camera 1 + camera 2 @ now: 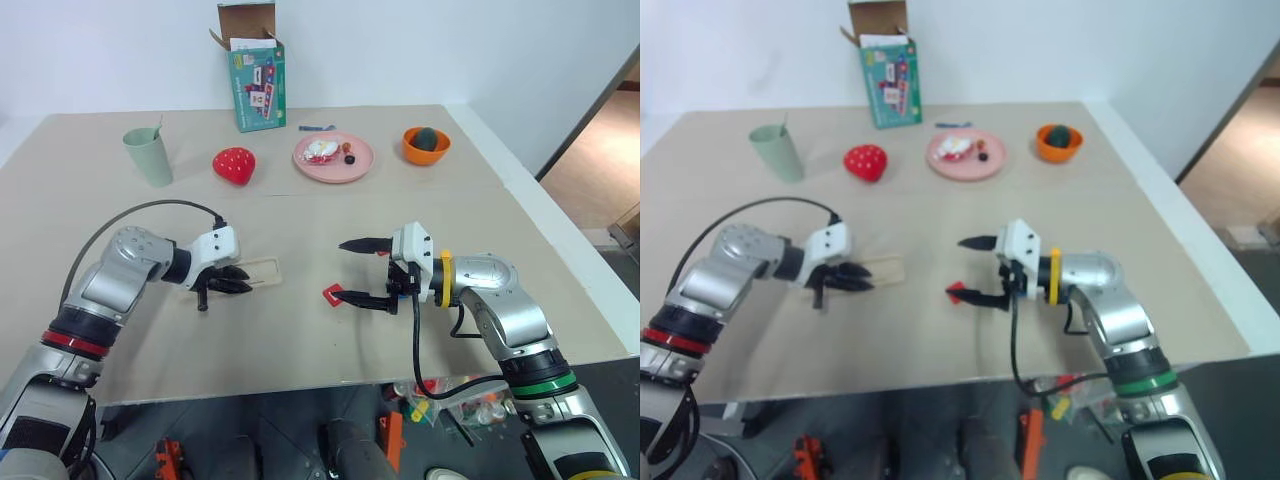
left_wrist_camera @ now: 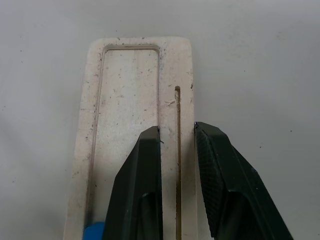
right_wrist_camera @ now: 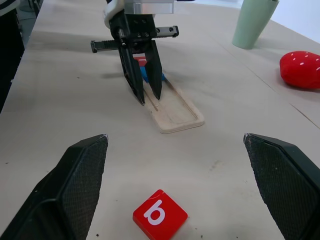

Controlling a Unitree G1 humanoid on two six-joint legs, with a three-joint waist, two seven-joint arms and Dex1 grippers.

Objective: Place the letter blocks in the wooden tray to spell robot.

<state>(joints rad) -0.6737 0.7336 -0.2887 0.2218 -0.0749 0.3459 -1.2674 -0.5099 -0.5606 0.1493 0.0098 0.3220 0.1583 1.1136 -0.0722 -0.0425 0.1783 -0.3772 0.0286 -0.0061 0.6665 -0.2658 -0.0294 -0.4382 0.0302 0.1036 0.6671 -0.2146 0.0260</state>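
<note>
Beige table under scattered toys

left end effector nearly closed over wooden tray | blue block in groove

A white lowercase "b" stands on the red letter block on the table.

Bright, even overhead light; soft short shadows on the table; right eye view slightly blurred; no glare.
</note>
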